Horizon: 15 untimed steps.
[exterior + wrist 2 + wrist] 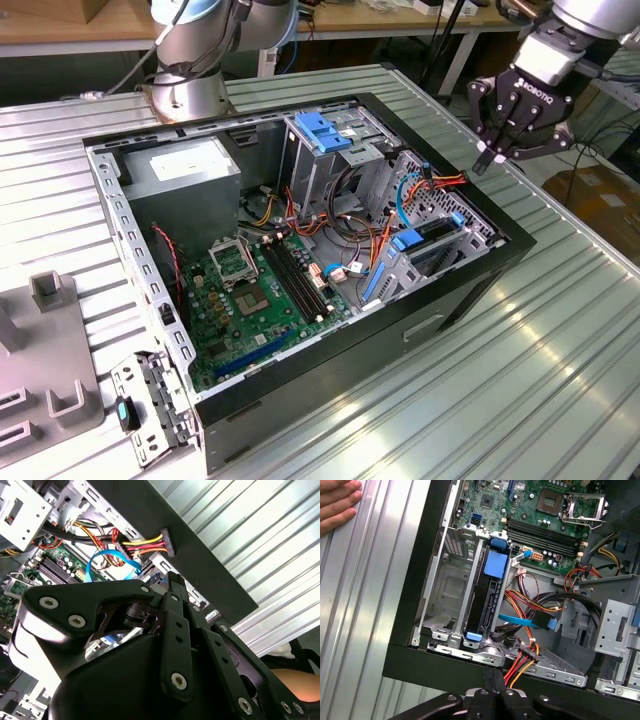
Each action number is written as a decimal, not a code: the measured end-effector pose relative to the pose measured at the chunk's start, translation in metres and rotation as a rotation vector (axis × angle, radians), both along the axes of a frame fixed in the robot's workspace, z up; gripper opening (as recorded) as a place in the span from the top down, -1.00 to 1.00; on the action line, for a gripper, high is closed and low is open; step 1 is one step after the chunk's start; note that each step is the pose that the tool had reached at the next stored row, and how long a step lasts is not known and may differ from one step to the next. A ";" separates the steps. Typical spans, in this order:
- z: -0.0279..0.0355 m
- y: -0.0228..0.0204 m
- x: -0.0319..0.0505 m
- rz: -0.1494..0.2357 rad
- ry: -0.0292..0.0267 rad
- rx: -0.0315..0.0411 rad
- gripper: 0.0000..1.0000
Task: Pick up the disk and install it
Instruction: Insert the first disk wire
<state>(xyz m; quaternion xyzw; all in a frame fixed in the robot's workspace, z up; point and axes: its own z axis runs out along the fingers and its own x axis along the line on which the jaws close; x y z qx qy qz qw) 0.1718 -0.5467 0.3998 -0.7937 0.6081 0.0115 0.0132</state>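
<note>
The disk, a dark slab in a bright blue bracket, stands on edge in a slot of the metal drive bay at the corner of the open computer case. In the exterior view the disk lies near the case's right wall. My gripper hangs above that wall, a little outside the case and apart from the disk. Its fingers are shut together with nothing between them. In both wrist views the gripper hovers over the case's black rim.
A tall metal cage with a blue plate stands mid-case, beside a motherboard and a power supply. Red, yellow and blue cables cross near the bay. A person's hand rests on the ribbed table. Grey fixtures sit at the exterior view's left.
</note>
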 end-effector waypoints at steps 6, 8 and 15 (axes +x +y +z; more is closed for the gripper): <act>-0.0013 0.0072 0.0031 0.043 0.0000 0.0001 0.79; -0.0024 0.0073 0.0033 0.093 0.0000 0.0000 0.79; -0.0051 0.0073 0.0035 0.251 0.0000 0.0001 0.79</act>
